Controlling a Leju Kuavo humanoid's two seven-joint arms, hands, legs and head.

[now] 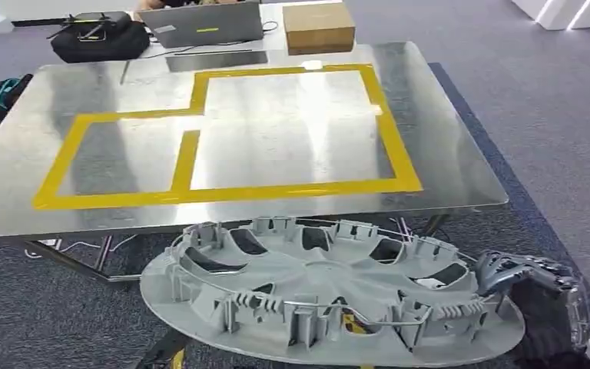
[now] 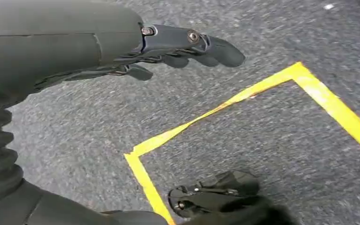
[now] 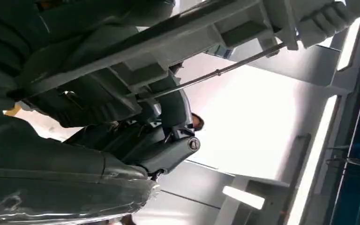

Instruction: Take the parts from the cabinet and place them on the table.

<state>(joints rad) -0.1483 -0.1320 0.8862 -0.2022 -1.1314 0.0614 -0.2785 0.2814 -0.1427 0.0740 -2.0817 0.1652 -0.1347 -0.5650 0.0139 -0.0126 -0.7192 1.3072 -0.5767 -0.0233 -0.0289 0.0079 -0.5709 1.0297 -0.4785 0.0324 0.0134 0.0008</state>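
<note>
The right robot hand [image 1: 534, 296] is gripping the rim of the grey wheel cover [image 1: 326, 288], carrying it level just short of the near edge of the tabletop [image 1: 292, 138]. The left robot hand [image 2: 183, 47] is hanging over the carpet, fingers loosely spread around nothing. The cover is looking light, stiff yet flexible, with brittle clips, so the rim is probably serving as the safest hold.

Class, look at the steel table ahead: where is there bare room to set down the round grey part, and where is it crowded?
Both yellow-taped boxes on the table lie bare. The far edge is crowded: black bag, laptop, cardboard box.
</note>
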